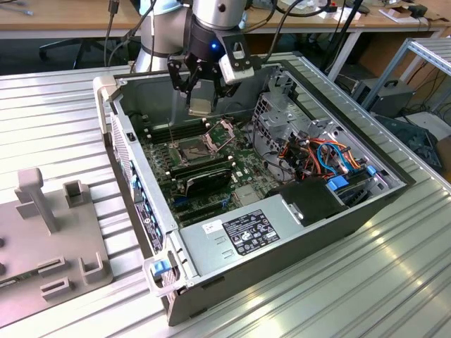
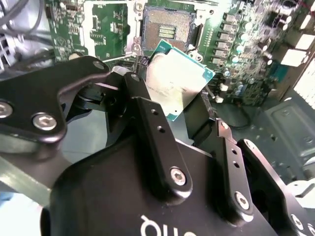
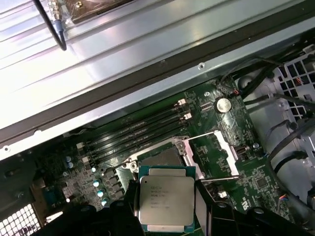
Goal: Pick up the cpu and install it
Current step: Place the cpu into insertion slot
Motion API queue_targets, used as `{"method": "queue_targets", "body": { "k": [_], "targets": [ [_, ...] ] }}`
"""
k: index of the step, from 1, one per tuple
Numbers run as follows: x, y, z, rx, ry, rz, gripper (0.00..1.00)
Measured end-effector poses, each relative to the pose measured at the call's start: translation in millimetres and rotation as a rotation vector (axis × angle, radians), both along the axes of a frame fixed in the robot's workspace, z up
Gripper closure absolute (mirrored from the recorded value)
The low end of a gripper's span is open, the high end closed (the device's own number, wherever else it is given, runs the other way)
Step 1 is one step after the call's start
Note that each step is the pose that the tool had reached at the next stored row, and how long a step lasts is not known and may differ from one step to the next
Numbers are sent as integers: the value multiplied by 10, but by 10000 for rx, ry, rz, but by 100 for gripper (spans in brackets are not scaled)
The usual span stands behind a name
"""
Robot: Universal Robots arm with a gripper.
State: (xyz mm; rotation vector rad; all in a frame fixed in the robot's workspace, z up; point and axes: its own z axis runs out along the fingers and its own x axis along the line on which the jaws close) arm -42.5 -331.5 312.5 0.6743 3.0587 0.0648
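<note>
**Cpu held over open socket**

The tool (image 1: pixel 202 97) is pinching the cpu (image 3: pixel 166 200) by its edges above the open socket (image 3: pixel 163 158) in the computer case (image 1: pixel 271 278). The chip is looking skewed to the socket; lowering it so could bend pins.

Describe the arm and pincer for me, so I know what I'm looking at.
The arm is silver-grey, with a blue light at its wrist. The pincer is black: jointed linkage fingers fastened with silver screws, white lettering on its body.
</note>
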Motion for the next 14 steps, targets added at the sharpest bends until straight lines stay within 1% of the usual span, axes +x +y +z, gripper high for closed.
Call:
{"method": "queue_targets", "body": {
  "k": [5,6,10,12,14],
  "targets": [
    [0,0,-13,0,0,-1030,45],
    [0,0,-16,0,0,-1297,45],
    [0,0,-27,0,0,-2062,45],
    [0,0,-34,-1,1,-2619,45],
    [0,0,-39,0,0,-2968,45]
  ]
}}
